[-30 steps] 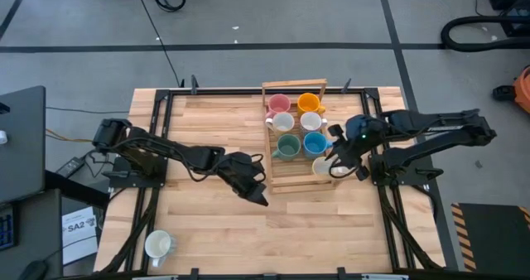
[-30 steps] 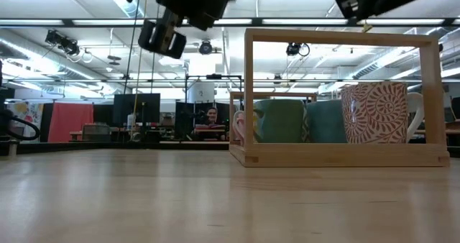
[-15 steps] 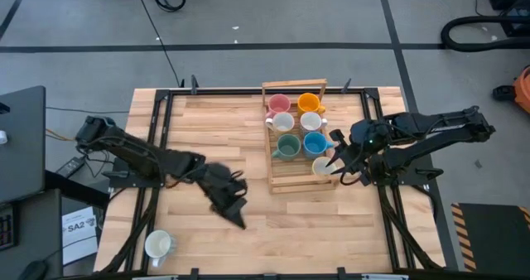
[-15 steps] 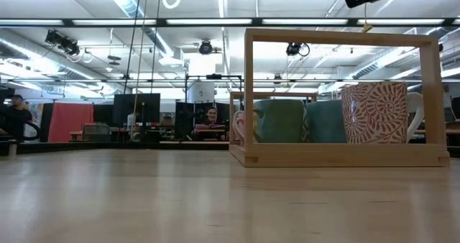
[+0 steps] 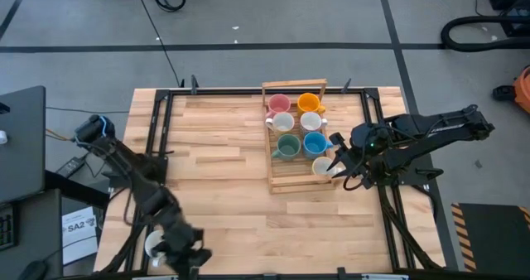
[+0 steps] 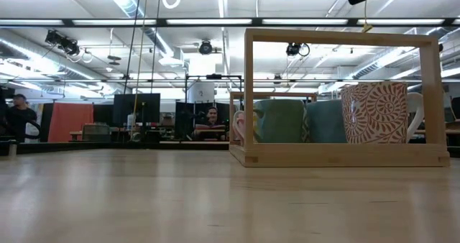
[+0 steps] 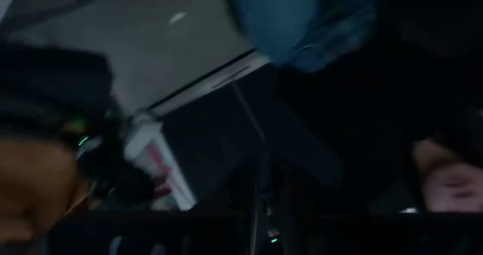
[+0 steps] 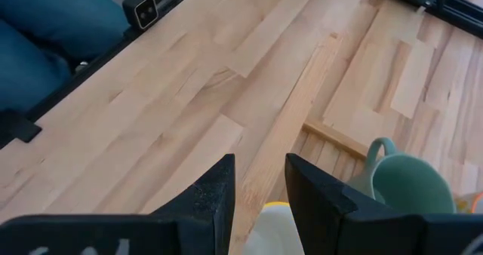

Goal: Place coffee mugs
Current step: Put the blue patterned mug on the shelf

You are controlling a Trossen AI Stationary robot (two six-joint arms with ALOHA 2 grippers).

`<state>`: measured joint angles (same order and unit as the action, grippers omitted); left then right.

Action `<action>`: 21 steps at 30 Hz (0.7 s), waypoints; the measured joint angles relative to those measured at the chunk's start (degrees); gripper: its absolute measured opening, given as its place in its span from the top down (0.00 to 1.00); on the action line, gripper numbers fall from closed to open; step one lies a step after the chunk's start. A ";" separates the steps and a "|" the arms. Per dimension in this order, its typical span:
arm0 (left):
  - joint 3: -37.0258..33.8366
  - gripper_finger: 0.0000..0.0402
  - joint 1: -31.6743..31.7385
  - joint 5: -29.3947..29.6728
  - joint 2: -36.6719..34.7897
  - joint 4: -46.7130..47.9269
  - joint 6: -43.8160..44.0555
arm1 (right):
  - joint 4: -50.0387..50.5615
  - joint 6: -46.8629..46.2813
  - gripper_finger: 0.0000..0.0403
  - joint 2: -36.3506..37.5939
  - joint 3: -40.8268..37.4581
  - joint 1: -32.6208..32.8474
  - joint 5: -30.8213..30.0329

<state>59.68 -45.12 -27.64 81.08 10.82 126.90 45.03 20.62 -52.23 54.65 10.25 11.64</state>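
Wooden table (image 5: 215, 156) | seven mugs in crate (image 5: 273, 179), centre-right | right gripper (image 5: 338, 166) released, fingers parted over white mug (image 5: 321, 166) | left gripper (image 5: 184, 251) lower left, reaching last mug (image 5: 156, 244), fingers unreadable

The desk (image 5: 224, 147) is pale blond wood in butcher-block strips, and the tray (image 5: 273, 185) on it is the same light wood. In the tray sit a pink mug (image 5: 279, 104), an orange mug (image 5: 309, 103), two white mugs (image 5: 282, 122) (image 5: 310, 122), a green mug (image 5: 287, 147), a blue mug (image 5: 314, 143), and a cream mug (image 6: 374, 122) with a red swirl pattern. Another white mug (image 5: 156, 244) stands at the desk's near left corner, and both arms are black, with black fingers (image 8: 215, 198).
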 joint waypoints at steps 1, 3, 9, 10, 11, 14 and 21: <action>0.00 0.90 -1.40 -0.02 0.00 0.31 1.10 | -0.02 0.02 0.70 0.00 0.00 0.05 0.00; 0.00 0.90 -3.60 0.46 0.00 0.35 2.18 | -0.02 0.02 0.70 0.00 0.00 0.12 0.00; 0.00 0.90 -6.50 4.45 0.00 1.22 1.21 | -0.02 0.03 0.70 0.00 0.00 0.12 0.00; 0.00 0.90 -6.52 4.57 0.00 1.76 1.20 | -0.02 0.04 0.70 0.00 0.00 0.10 0.00; 0.00 0.90 -6.51 4.60 0.00 2.47 1.17 | -0.02 0.03 0.70 0.00 0.00 0.10 0.00; 0.00 0.89 -6.47 4.51 0.02 5.51 1.13 | -0.02 0.04 0.70 0.00 0.00 0.10 0.00; 0.00 0.72 -6.49 2.61 0.02 14.08 1.13 | -0.02 0.03 0.70 0.00 0.00 0.10 -0.01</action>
<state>59.68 -51.61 -25.03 81.10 24.91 128.03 45.01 20.66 -52.23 54.65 10.35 11.63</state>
